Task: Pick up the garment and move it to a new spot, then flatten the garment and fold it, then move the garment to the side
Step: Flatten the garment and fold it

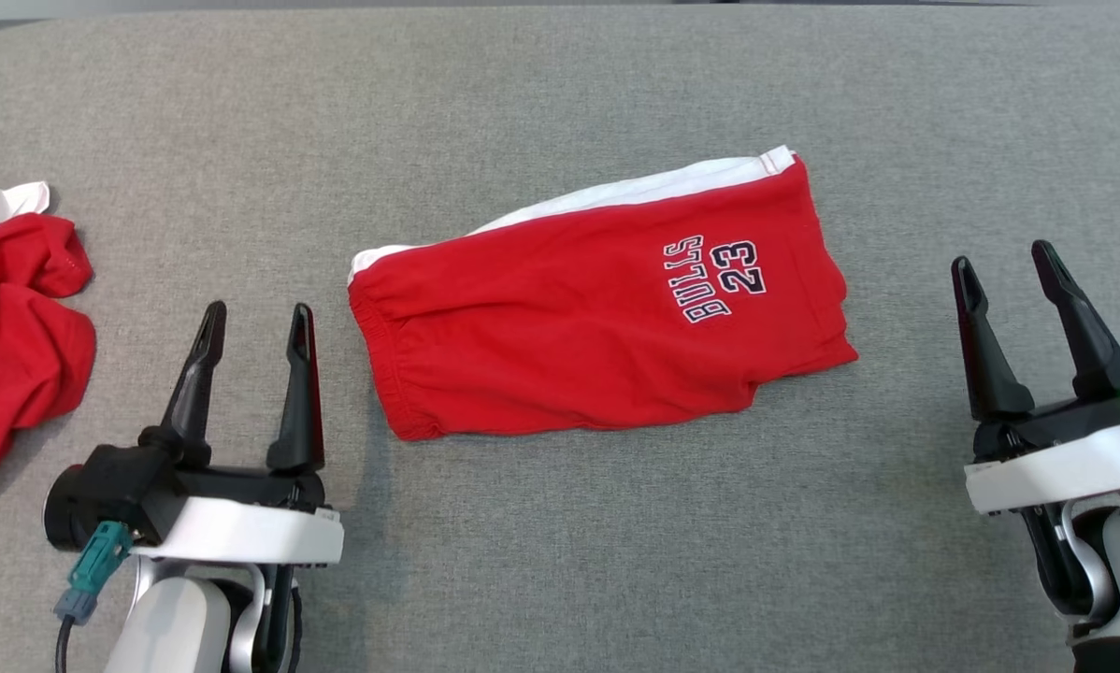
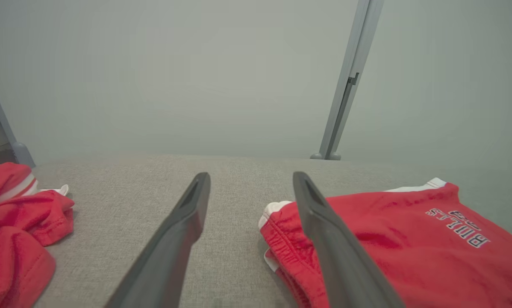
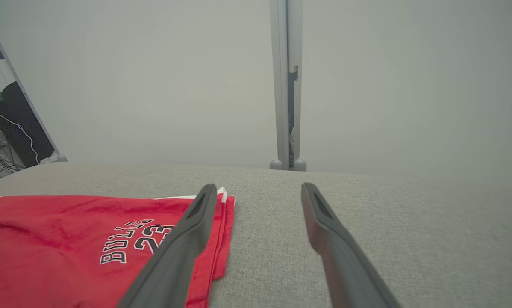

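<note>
Red shorts [image 1: 597, 308], white-striped, "BULLS 23", lie folded flat mid table [image 1: 560, 93]. Left gripper [image 1: 257, 313] and right gripper [image 1: 1003, 257] flank them, released, empty. Head view catches a crumpled red garment [image 1: 18, 346] far left; right wrist view, a grey post [image 3: 286, 85].

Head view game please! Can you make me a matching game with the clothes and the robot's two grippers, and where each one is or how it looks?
Things:
1. red shorts
2. crumpled red garment
3. left gripper
4. right gripper

Places and states:
a. open, at the lower right
b. bunched up at the left edge
c. lying flat in the middle, with BULLS 23 on it
d. open, at the lower left

Pairs: 1-c, 2-b, 3-d, 4-a
</note>
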